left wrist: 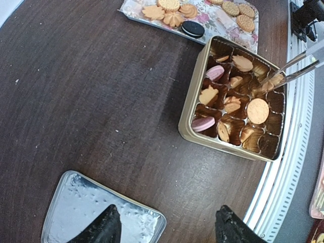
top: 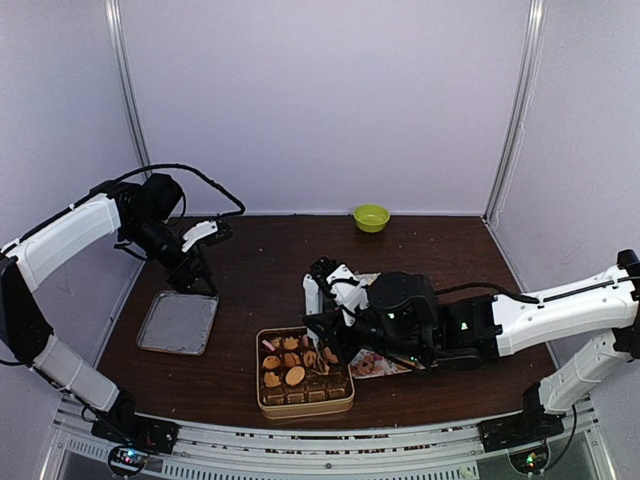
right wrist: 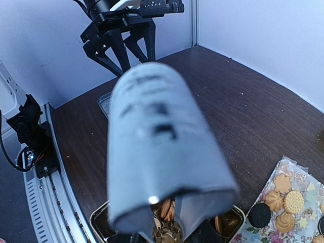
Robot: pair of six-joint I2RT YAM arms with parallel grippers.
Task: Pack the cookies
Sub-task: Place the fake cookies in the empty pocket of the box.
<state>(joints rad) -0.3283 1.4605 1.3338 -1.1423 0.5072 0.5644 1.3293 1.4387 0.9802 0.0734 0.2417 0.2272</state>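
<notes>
Dark wooden table [top: 270,250] carried a gold tin [left wrist: 188,116], by my judgement about half packed. Tan and pink cookies [left wrist: 258,110] filled some plastic compartments [left wrist: 268,144], and more waited on the floral tray [left wrist: 215,19] just beside the tin. Right fingers [top: 328,322] clamped tongs [left wrist: 291,71] reaching into the tin; left fingers [left wrist: 104,228] hung apart near it, above a lid [left wrist: 81,202].

Right wrist view: blurred grey tongs [right wrist: 162,152] hide the right fingers and most of the tin [right wrist: 99,220]. Top view: right arm [top: 560,305] covers much of the floral tray [top: 380,368]. Left wrist view: lower edge crops left fingers [left wrist: 104,230], silver lid [left wrist: 76,202].
</notes>
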